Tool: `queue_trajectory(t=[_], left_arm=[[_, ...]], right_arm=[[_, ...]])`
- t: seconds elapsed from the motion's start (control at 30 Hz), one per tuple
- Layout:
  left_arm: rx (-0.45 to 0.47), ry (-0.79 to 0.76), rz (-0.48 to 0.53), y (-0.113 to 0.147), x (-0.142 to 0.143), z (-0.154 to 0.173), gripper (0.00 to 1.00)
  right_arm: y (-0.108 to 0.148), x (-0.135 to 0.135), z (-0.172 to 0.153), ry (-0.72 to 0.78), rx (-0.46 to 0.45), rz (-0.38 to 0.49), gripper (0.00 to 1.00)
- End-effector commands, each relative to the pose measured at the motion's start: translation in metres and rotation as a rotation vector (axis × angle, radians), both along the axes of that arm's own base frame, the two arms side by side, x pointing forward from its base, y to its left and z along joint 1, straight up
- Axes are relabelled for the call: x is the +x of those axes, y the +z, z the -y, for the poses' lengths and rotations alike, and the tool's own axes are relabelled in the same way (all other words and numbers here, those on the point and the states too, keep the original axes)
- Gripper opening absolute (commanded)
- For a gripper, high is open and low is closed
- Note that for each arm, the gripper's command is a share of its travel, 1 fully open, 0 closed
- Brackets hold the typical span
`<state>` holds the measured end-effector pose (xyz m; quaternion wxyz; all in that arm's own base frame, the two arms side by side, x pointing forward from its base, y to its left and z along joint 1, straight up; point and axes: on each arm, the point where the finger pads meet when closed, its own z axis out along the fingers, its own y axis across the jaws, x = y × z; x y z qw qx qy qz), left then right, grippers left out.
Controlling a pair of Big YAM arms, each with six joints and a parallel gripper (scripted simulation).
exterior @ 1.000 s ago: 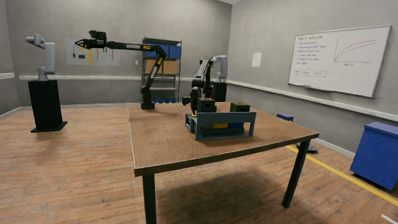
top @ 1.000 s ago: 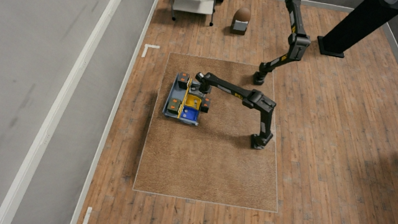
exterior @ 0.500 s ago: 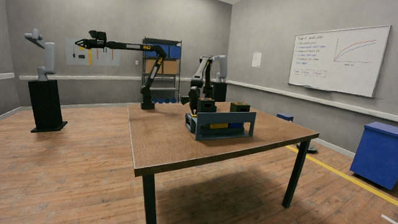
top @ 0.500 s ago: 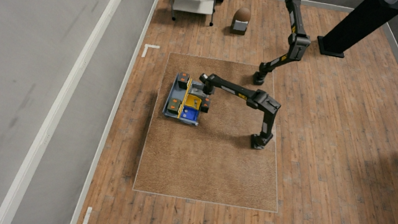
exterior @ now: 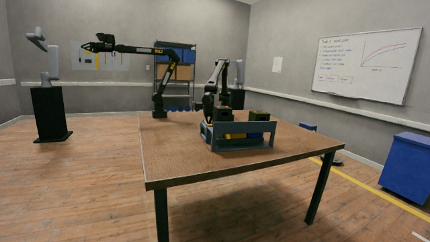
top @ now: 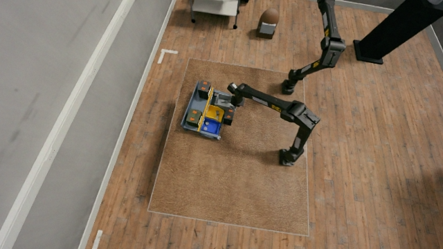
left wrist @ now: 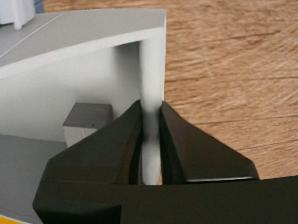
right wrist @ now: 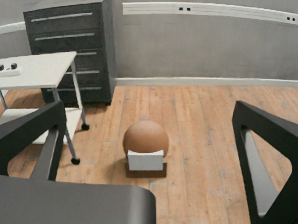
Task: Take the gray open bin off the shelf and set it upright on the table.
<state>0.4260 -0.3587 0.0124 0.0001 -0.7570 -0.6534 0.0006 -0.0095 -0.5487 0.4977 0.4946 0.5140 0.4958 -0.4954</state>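
One dark block (left wrist: 89, 117) shown by the wrist view, gray open bin (top: 224, 98) (left wrist: 151, 65) clamped at its edge by left gripper (top: 237, 103) (exterior: 208, 122) (left wrist: 150, 110), right gripper (exterior: 84, 47) (right wrist: 150, 106) held wide open.

Got the left arm (top: 266, 101) (exterior: 212, 82) reaching up and over from in front of the shelf (top: 191, 112) (exterior: 244, 126) (left wrist: 39, 6), elbow bent high above it. Pointing pretty much straight down at the shelf's front with the left gripper (top: 238, 102) (exterior: 209, 122) (left wrist: 150, 110), fingers pinched either side of the gray bin's wall (left wrist: 151, 75). Now for the right arm (top: 332, 53) (exterior: 169, 68): bent at the elbow, stretched out roughly level, well apart from the shelf and higher up. Wide-open fingers on the right gripper (exterior: 84, 47) (right wrist: 149, 105), tbh, aimed away from the shelf.
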Motion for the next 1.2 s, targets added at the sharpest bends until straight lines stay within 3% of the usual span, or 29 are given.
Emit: queue_trajectory(t=[0.0, 0.2, 0.23, 0.3, 0.43, 0.5, 1.17], left_arm=[[-0.056, 0.001, 0.068, 0.033, 0.001, 0.016, 0.00], [-0.056, 0.001, 0.068, 0.033, -0.010, 0.014, 0.00], [-0.093, 0.010, 0.109, 0.053, 0.009, 0.025, 0.00], [-0.056, 0.005, 0.067, 0.032, -0.014, 0.012, 0.00], [-0.057, 0.001, 0.067, 0.032, -0.023, 0.012, 0.00], [-0.072, 0.001, 0.083, 0.040, -0.018, 0.019, 0.00], [-0.060, -0.004, 0.071, 0.034, -0.027, 0.010, 0.00]], right_arm=[[0.003, -0.004, -0.004, -0.006, -0.020, -0.018, 1.00], [0.003, -0.004, -0.004, -0.006, -0.020, -0.018, 1.00], [0.003, -0.004, -0.004, -0.006, -0.020, -0.018, 1.00], [0.003, -0.004, -0.004, -0.006, -0.020, -0.018, 1.00], [0.003, -0.004, -0.004, -0.006, -0.020, -0.018, 1.00], [0.003, -0.004, -0.004, -0.006, -0.020, -0.018, 1.00], [0.003, -0.004, -0.004, -0.006, -0.020, -0.018, 1.00]])
